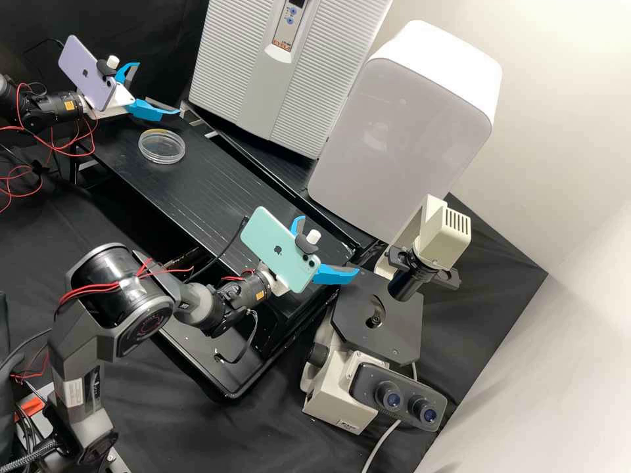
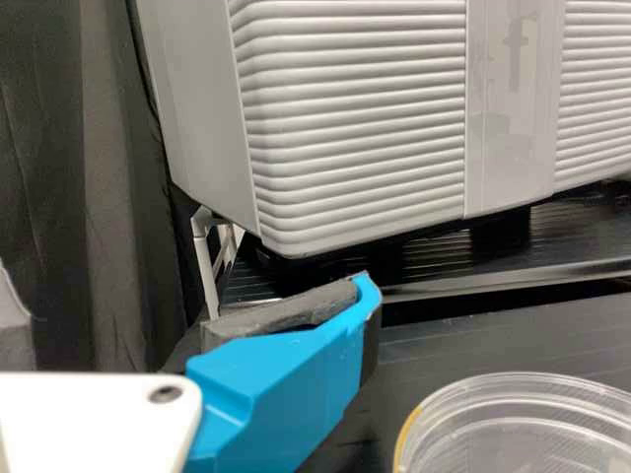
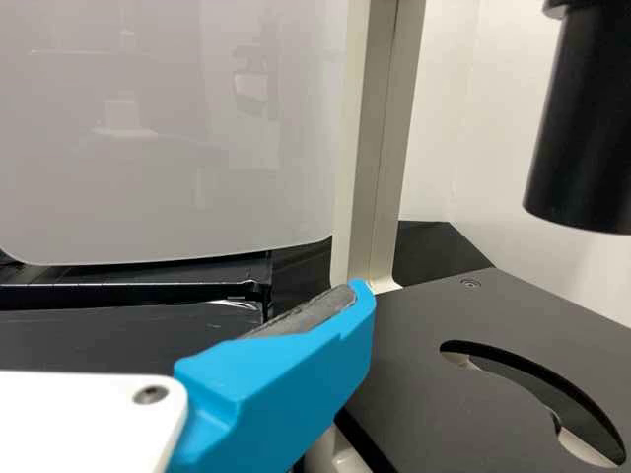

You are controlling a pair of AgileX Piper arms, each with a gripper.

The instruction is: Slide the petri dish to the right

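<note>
The clear round petri dish point(image 1: 162, 145) lies flat near the far left end of the black raised shelf point(image 1: 223, 197). My left gripper point(image 1: 141, 90) hovers just behind and above the dish, open, with nothing between its fingers. In the left wrist view one blue finger point(image 2: 296, 384) sits beside the petri dish rim point(image 2: 523, 424), apart from it. My right gripper point(image 1: 318, 252) stands open and holds nothing at the shelf's right end, next to the microscope stage point(image 1: 378, 315). One of its blue fingers point(image 3: 286, 384) shows in the right wrist view above the stage point(image 3: 493, 374).
A ribbed white machine point(image 1: 282, 59) stands behind the shelf. A large white box-shaped device point(image 1: 407, 125) rises at its right end, and the microscope point(image 1: 388, 368) stands in front of that. Red cables point(image 1: 39, 141) hang at the left. Bare shelf surface runs between dish and right gripper.
</note>
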